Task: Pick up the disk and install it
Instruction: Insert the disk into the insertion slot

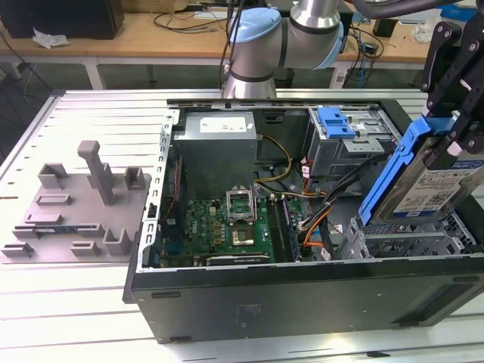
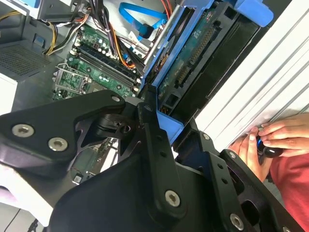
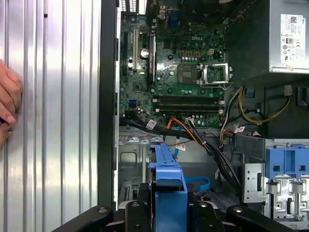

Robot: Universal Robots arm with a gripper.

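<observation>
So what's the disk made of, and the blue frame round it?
The disk looks like metal: silvery with a dull shine, and a white-and-blue label, maybe paper. The frame seems plastic: bright blue, smooth and moulded-looking.

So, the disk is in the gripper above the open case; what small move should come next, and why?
Probably a short, slow descent toward the metal drive bay. The gripper holds the disk tilted and clear above that bay. The orange cables lie close on the exterior view's left of the bay, so a small move seems safest.
</observation>
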